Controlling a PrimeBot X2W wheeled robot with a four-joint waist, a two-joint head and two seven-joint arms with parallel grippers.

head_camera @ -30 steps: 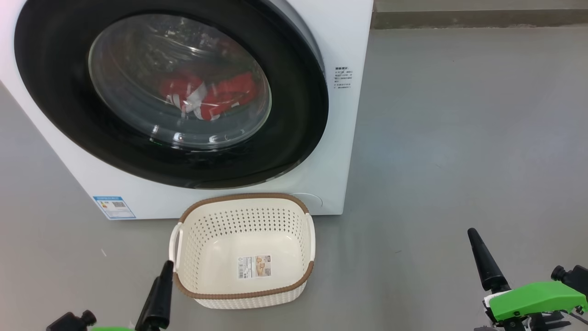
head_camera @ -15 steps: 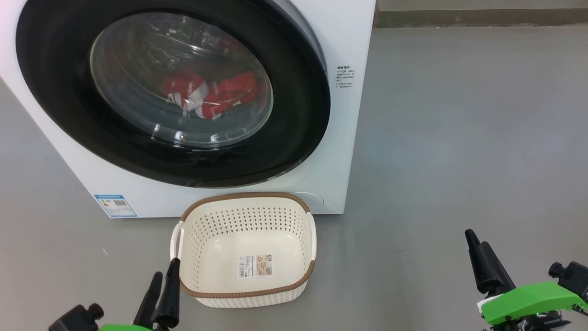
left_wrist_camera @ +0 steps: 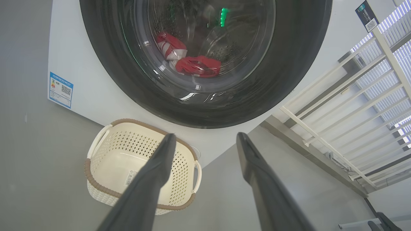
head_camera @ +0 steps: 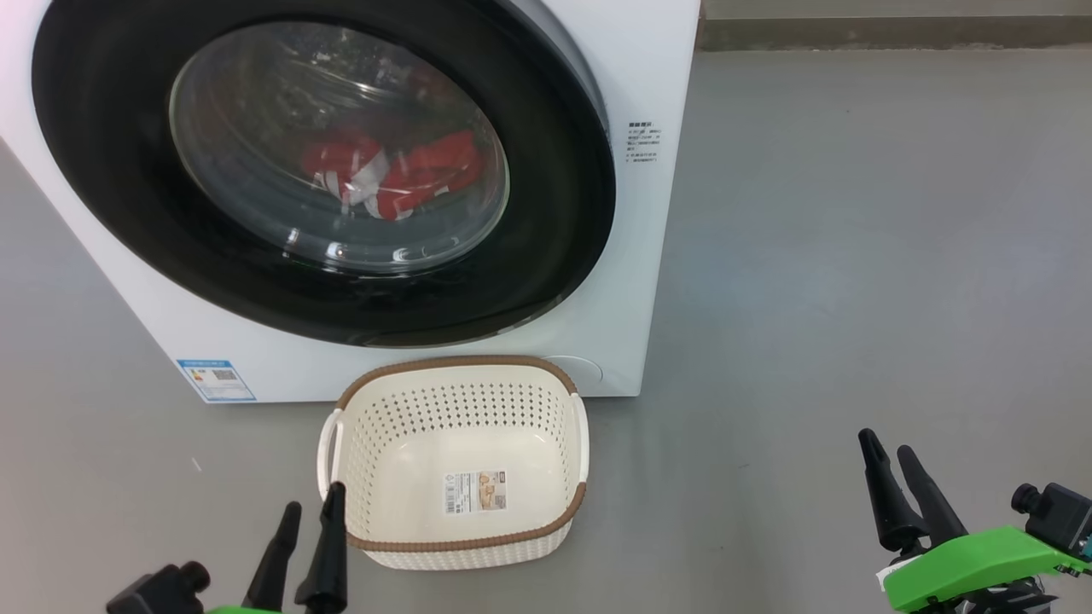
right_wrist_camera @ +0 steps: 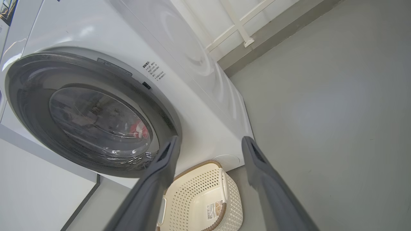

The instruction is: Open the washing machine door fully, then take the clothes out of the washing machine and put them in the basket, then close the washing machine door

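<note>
Clothes lie inside the washing machine behind the closed washing machine door, with the basket on the floor just nearer. Left gripper, near left, and right gripper, near right, both stand wide and empty.

Setting: a laundry corner in a plain indoor room; home or test room cannot be told. A white boxy front-loading washing machine is stood directly on a smooth grey seamless floor, with a small cream perforated plastic basket set before it. A grey skirting strip is seen along the wall. White metal railing bars are mounted before slatted blinds.
</note>
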